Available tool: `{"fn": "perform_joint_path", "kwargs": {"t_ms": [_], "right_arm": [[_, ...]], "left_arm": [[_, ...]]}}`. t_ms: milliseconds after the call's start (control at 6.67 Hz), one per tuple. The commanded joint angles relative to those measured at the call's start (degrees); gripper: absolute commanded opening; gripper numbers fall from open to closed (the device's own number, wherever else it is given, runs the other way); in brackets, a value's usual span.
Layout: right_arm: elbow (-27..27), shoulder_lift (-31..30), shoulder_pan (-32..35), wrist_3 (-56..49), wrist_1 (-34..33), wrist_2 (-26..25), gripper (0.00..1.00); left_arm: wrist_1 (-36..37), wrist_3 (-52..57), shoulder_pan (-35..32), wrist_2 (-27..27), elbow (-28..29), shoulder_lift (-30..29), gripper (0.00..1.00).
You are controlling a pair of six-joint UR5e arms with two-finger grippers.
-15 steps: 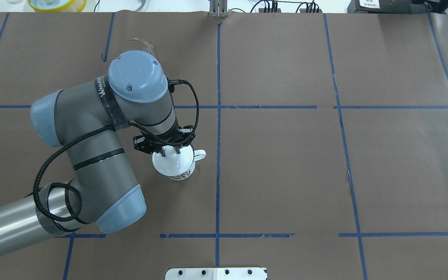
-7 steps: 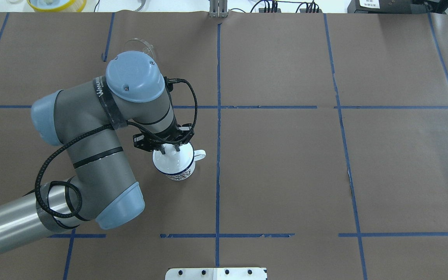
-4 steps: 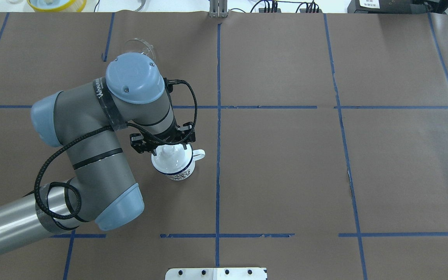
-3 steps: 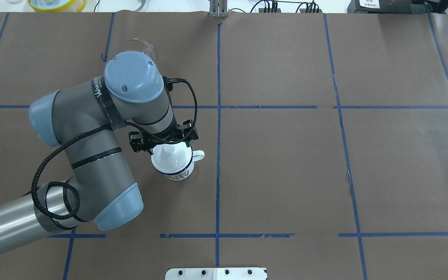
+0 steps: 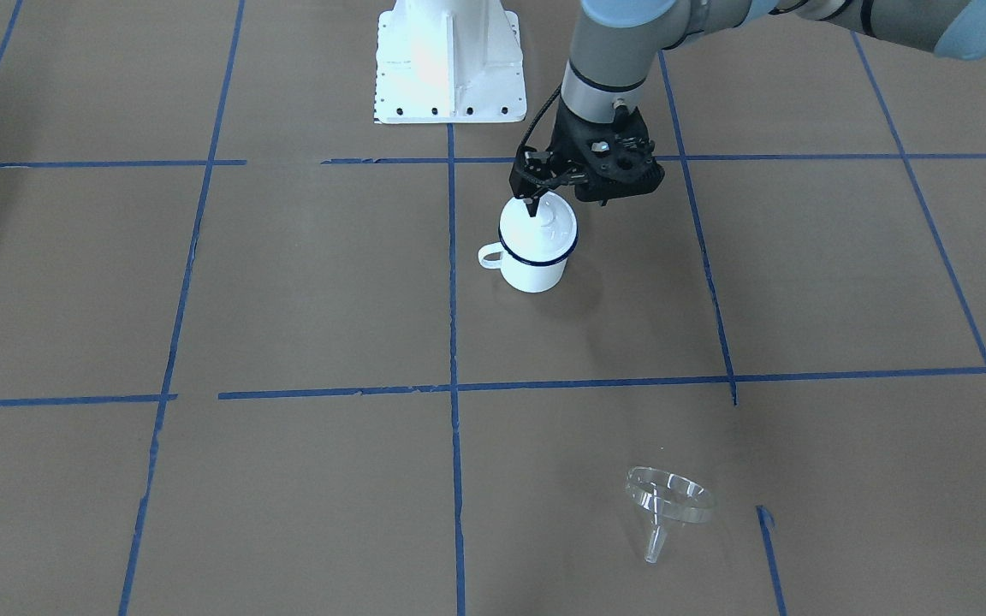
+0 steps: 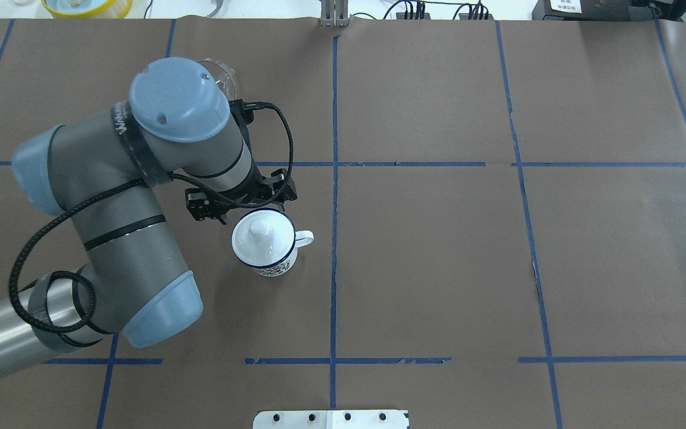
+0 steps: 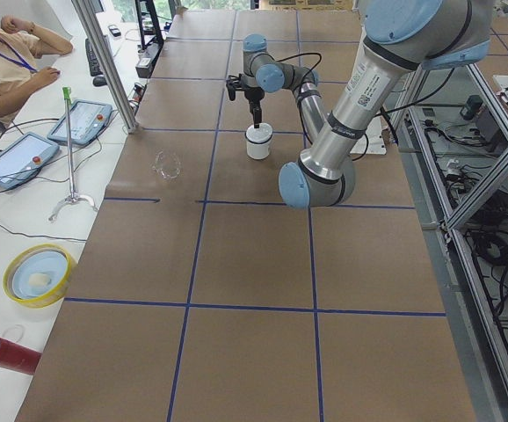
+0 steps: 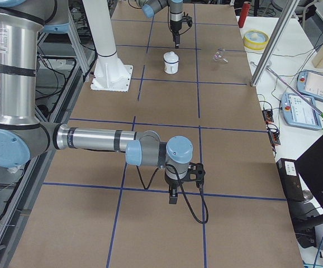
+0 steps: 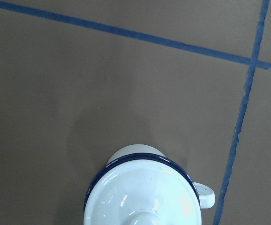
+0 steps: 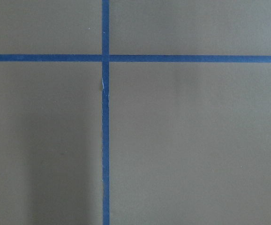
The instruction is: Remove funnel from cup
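The cup (image 6: 273,266) is a white mug with a dark blue rim, standing upright left of the table's middle, also in the front view (image 5: 534,267) and the left wrist view (image 9: 126,161). A white domed lid (image 6: 259,237) with a knob sits on it. The clear funnel (image 5: 668,500) lies on its side on the paper, apart from the cup, half hidden behind my left arm in the overhead view (image 6: 223,70). My left gripper (image 6: 240,205) is open and empty, above and just beyond the cup. My right gripper (image 8: 172,195) hangs over bare table far off, empty; I cannot tell whether it is open or shut.
The white robot base plate (image 5: 448,60) stands at the robot's edge of the table. A yellow dish (image 7: 39,274), a red cylinder (image 7: 8,354), tablets and a seated operator (image 7: 3,61) are on the side bench. Blue tape lines grid the brown paper.
My left gripper was shut on the lid's knob, then opened, rose and drew back towards the far left. The lid stays on the cup. The funnel has not moved.
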Motion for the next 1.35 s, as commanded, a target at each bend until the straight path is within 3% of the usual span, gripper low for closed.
{"fn": "perform_joint_path", "kwargs": {"t_ms": [0, 150, 600, 900, 1050, 1200], "right_arm": [[0.0, 0.0, 0.0, 0.0, 0.0, 0.0, 1.00], [0.0, 0.0, 0.0, 0.0, 0.0, 0.0, 1.00], [0.0, 0.0, 0.0, 0.0, 0.0, 0.0, 1.00], [-0.1, 0.0, 0.0, 0.0, 0.0, 0.0, 1.00], [-0.1, 0.0, 0.0, 0.0, 0.0, 0.0, 1.00], [0.0, 0.0, 0.0, 0.0, 0.0, 0.0, 1.00]], "left_arm": [[0.0, 15.2, -10.2, -1.5, -5.4, 6.4, 1.00], [-0.2, 27.7, -17.1, -7.2, -5.5, 11.4, 1.00], [-0.4, 57.1, -39.2, -16.8, -1.8, 25.2, 1.00], [-0.4, 82.4, -52.7, -17.5, 7.2, 30.7, 1.00], [-2.1, 90.6, -57.4, -17.5, 11.5, 34.7, 1.00], [-5.4, 90.8, -58.8, -17.4, 14.2, 38.2, 1.00]]}}
